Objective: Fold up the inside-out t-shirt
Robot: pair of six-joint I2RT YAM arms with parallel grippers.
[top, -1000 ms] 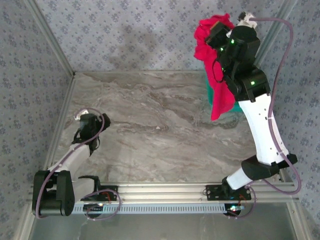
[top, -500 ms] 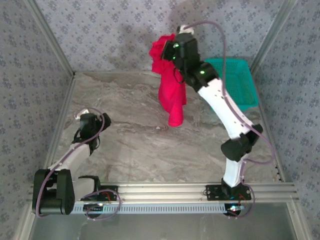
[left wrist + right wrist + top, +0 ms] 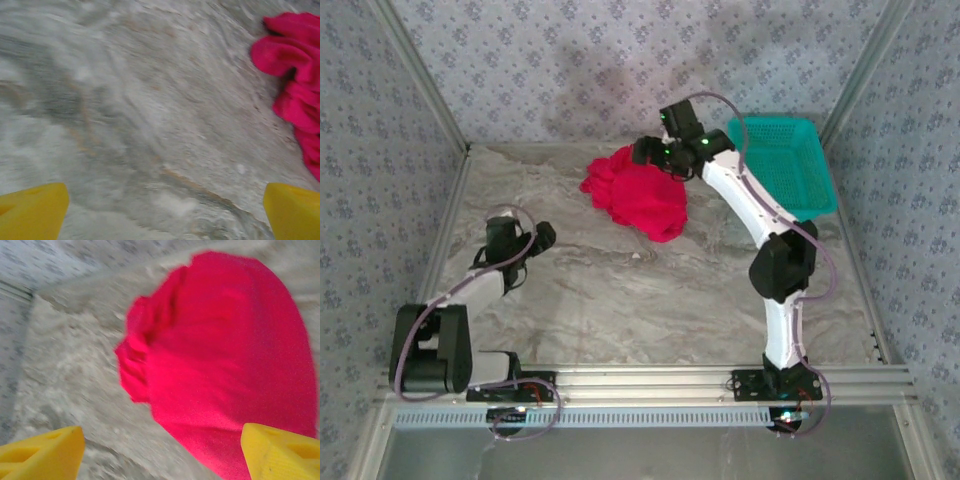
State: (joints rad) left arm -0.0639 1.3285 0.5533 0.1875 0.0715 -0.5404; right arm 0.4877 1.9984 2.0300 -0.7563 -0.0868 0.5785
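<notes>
Lying crumpled, the t-shirt [image 3: 642,197] sits just beyond the spread right claw [image 3: 642,153].

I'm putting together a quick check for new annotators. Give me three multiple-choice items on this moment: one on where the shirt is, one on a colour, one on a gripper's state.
1. Where does the t-shirt lie?
A. crumpled on the table, left of the basket
B. inside the basket
C. hanging from a gripper

2. What colour is the basket?
A. yellow
B. teal
C. white

3. How do the jaws of the left gripper stand?
A. shut on the t-shirt
B. shut on nothing
C. open, with nothing between them

Key:
1 A: the top view shows the red heap on the marble, beside the basket.
2 B: its mesh is teal.
3 C: the left wrist view shows the yellow fingers far apart over bare table.
</notes>
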